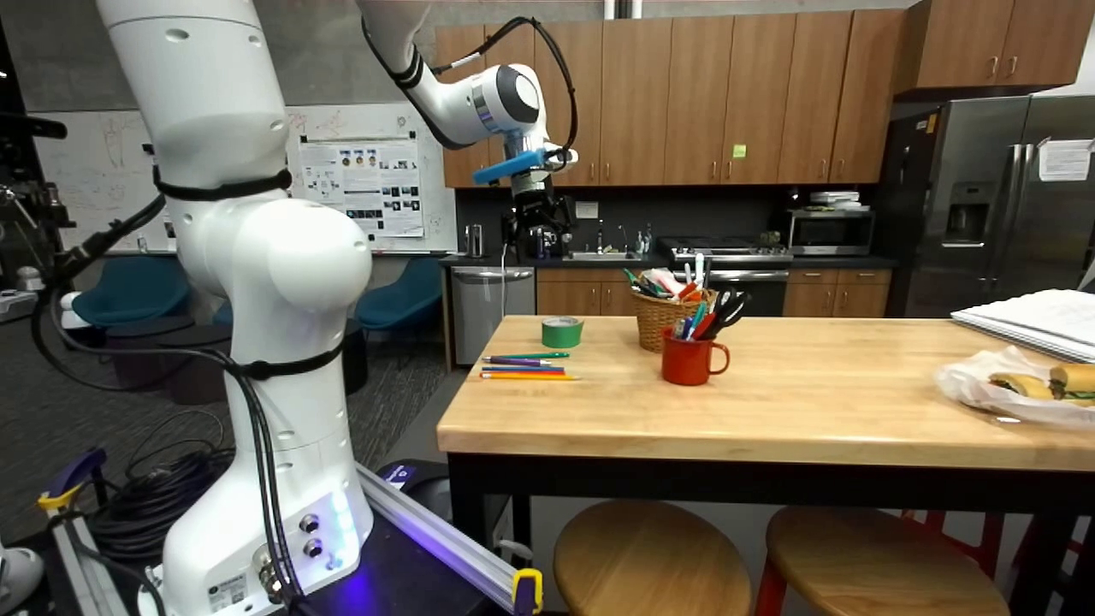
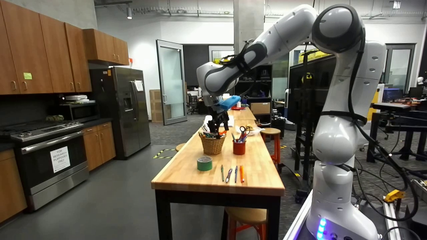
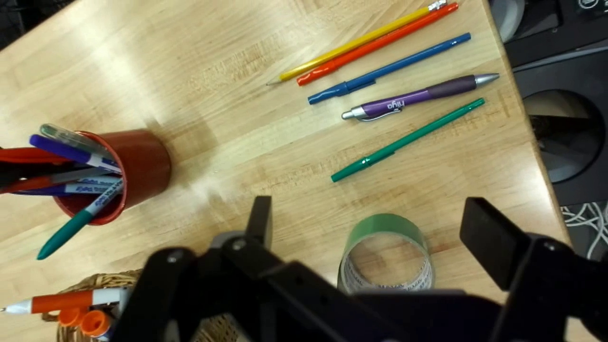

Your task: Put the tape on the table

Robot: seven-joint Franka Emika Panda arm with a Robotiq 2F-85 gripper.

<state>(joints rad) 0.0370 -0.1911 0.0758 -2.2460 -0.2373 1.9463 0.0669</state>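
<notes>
Where the wrist view begins at the left, a red mug (image 3: 147, 164) holds pens and markers (image 3: 88, 188) and stands upright on the wooden table (image 3: 228, 128). Lower in that view, a wicker basket (image 3: 104, 279) shows, partly hidden by the gripper (image 3: 368, 218). Farther right, a yellow pencil (image 3: 354, 44), an orange pen (image 3: 377, 43), a blue pen (image 3: 389, 69), a green pen (image 3: 408, 139) and a purple pen (image 3: 420, 96) lie in a loose row near the table's edge. Near the green pen, a roll of green tape (image 3: 384, 223) lies flat on the table, showing between the fingers (image 3: 491, 242), which are spread wide apart. In both exterior views the gripper hangs higher than the tape.
</notes>
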